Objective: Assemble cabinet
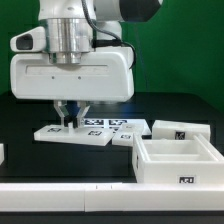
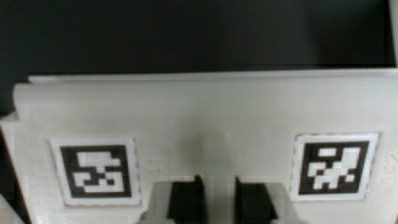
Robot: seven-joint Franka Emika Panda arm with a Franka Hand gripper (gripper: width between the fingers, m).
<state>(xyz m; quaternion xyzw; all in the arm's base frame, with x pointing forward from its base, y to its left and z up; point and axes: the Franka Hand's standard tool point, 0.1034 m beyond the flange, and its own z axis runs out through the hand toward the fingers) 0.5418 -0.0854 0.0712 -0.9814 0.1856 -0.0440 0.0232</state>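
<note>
A flat white cabinet panel (image 1: 58, 132) with square tags is held in my gripper above the black table. In the wrist view the panel (image 2: 205, 110) fills the lower two thirds of the frame and shows two tags. My gripper (image 1: 73, 114) points straight down onto it. In the wrist view the gripper (image 2: 222, 200) has its two dark fingers (image 2: 178, 202) close together with a narrow strip of the white panel between them. The open white cabinet box (image 1: 172, 176) stands at the exterior view's right, apart from the gripper. A white tagged block (image 1: 180, 130) lies behind the box.
The marker board (image 1: 108, 126) lies just beyond the panel, toward the exterior view's right. A white ledge (image 1: 80, 200) runs along the front. A small white piece (image 1: 2, 152) shows at the left edge. A green wall stands behind.
</note>
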